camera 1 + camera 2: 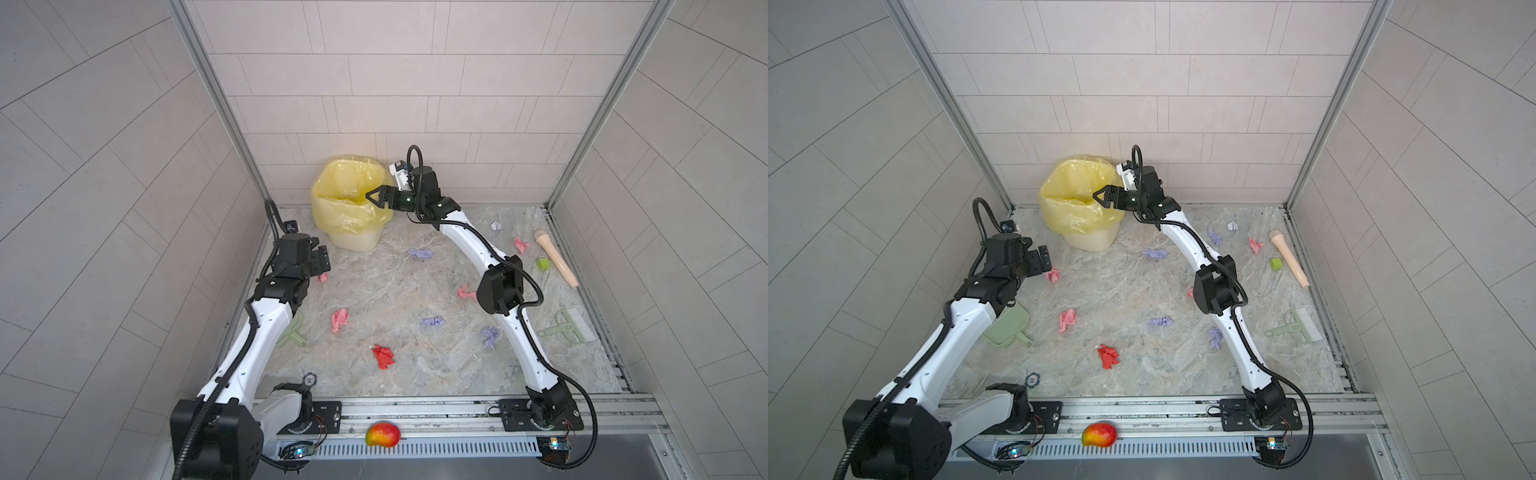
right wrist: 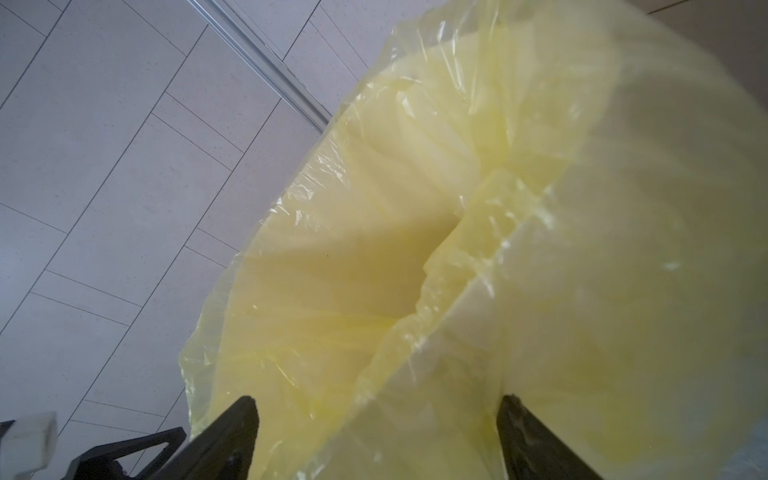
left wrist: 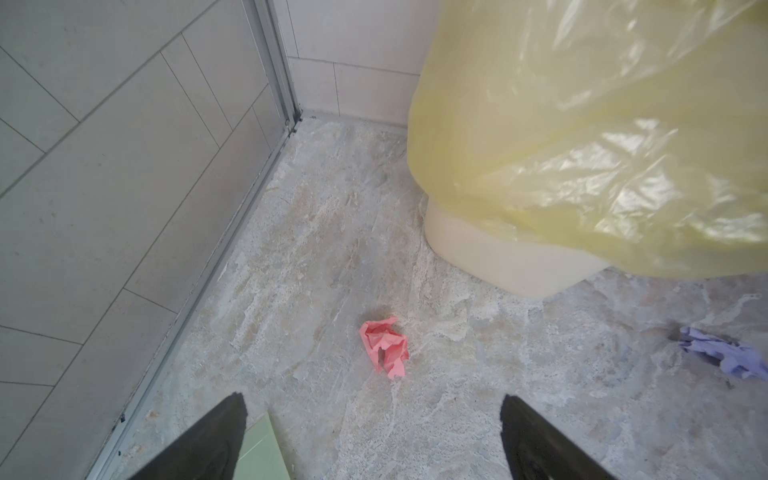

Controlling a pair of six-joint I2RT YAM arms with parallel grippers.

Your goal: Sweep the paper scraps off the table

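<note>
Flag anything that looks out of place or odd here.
A mango lies on the front rail, off the table and unrelated to sweeping. The yellow bin liner has a fold sagging across the opening, which could block paper scraps. The brush and dustpan lie unheld.

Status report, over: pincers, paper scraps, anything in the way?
Left pincer open, near pink scrap. Right pincer open at bin mouth. Paper scraps scattered on table. Green cube among them; brush, dustpan ungripped.

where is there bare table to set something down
Bare: the centre, bordered by far lavender scrap, pink scrap and near lavender scrap; the near strip between red scrap and front rail. Crowded: right edge, around green cube and brush.
</note>
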